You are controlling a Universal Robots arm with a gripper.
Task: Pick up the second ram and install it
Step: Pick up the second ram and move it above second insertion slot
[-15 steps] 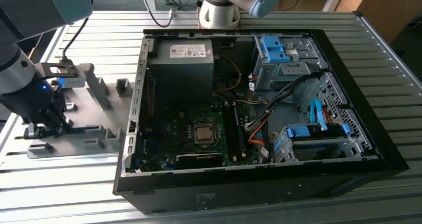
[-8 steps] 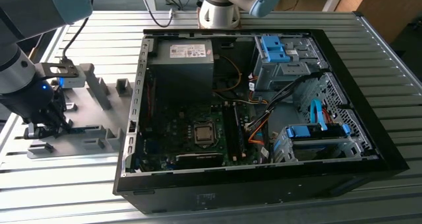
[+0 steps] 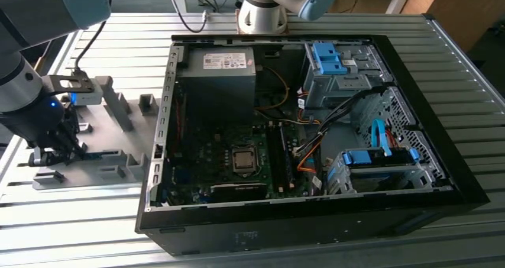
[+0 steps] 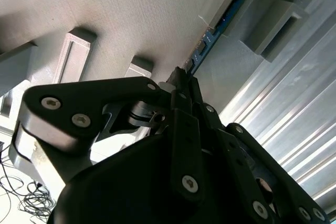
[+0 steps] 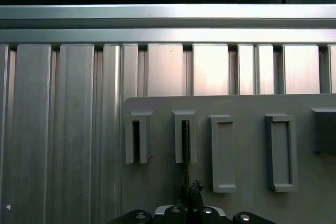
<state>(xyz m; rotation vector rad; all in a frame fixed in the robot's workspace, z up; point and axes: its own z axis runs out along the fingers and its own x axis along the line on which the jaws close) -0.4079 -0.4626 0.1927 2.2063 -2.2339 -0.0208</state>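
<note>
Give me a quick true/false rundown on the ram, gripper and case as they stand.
1. The ram sits in a slot of the grey holder. True.
2. The gripper is over the motherboard. False: it is at the holder, to the exterior view's left of the case.
3. The case is closed. False: its side is open and the motherboard shows.
4. The jaws are shut on the ram's near end. True, as far as both wrist views show.
5. The holder lies on a ribbed metal table. True.
</note>
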